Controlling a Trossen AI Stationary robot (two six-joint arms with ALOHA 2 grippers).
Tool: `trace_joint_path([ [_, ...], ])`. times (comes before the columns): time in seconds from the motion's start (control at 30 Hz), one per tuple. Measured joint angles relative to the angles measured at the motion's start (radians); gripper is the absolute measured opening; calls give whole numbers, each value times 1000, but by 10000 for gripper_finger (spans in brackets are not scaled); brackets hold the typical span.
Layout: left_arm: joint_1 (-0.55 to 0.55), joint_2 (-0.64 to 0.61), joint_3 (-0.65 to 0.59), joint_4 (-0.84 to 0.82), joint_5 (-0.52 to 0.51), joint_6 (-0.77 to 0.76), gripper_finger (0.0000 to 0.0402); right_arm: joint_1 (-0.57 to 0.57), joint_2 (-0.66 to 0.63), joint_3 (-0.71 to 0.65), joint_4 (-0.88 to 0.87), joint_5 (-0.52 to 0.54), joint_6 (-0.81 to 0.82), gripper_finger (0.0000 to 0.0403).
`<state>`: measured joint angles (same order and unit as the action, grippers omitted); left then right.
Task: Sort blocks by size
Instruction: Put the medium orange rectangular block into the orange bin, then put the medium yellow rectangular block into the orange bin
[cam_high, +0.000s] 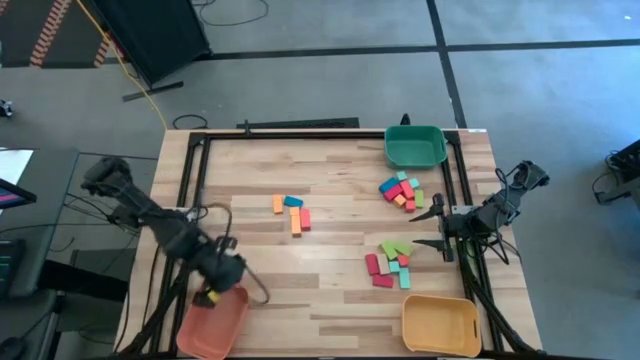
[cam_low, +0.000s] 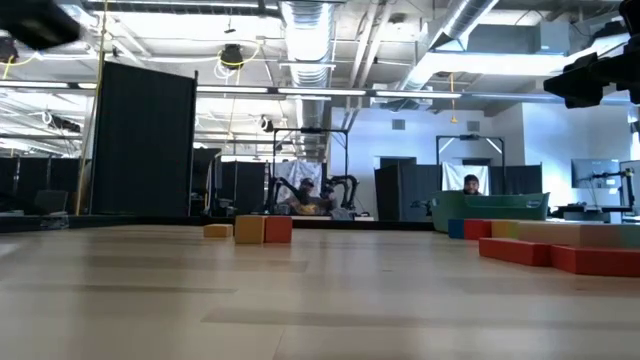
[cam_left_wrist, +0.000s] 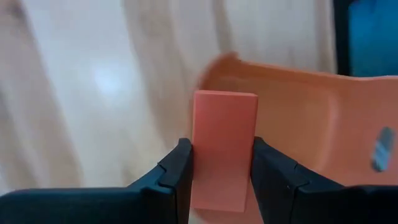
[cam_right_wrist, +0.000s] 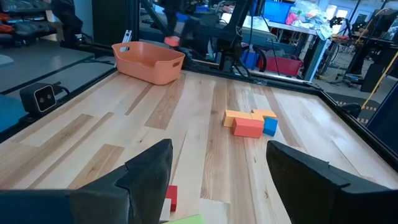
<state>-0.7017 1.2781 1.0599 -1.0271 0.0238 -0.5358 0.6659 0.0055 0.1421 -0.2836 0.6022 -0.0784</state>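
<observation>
At the bench's (cam_high: 330, 300) front-left corner, the left gripper (cam_high: 222, 283) hangs just over the rim of the salmon tray (cam_high: 215, 325); its jaws are pinching a salmon-pink block (cam_left_wrist: 222, 149), which the left wrist view shows upright between the two dark fingers (cam_left_wrist: 177, 171) with the tray's wall behind it. Toward the middle of the bench lies a small cluster: an orange cube (cam_high: 277, 204), a blue block (cam_high: 293, 201), an orange bar (cam_high: 296, 221) and a red block (cam_high: 305, 219), all touching or just beside one another; the right wrist view shows the same group (cam_right_wrist: 250, 122) well apart from the salmon tray. Right of centre, two heaps of mixed blocks remain: the rear heap (cam_high: 401, 190), with red, teal, green and orange pieces, sits just in front of the green tray (cam_high: 415, 147) at the rear-right corner, and the front heap (cam_high: 389, 262), with green, red, pink and teal pieces, lies behind the yellow tray (cam_high: 440, 325) at the front-right corner. The right gripper (cam_high: 432, 225) waits near the right edge, between the two heaps, its jaws spread wide and holding nothing. In the low view, the nearer blocks (cam_low: 555, 250) lie in a row at the right, and a person is visible in the room beyond the bench.
</observation>
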Motion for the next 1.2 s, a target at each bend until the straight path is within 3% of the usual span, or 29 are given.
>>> trace_joint_path([
  [0.17, -109, 0, -34, 117, -41, -155, 122, 0, 0, 0, 0, 0, 0, 291],
  [0.43, -161, 12, -168, 244, -47, -309, 123, 0, 0, 0, 0, 0, 0, 291],
  [0.63, -165, 53, -219, 230, -20, -365, 126, 0, 0, 0, 0, 0, 0, 291],
  [0.97, -155, 63, -228, 117, -7, -398, 200, 0, 0, 0, 0, 0, 0, 291],
  [1.2, -135, 63, -217, 31, -9, -406, 218, 0, 0, 0, 0, 0, 0, 291],
])
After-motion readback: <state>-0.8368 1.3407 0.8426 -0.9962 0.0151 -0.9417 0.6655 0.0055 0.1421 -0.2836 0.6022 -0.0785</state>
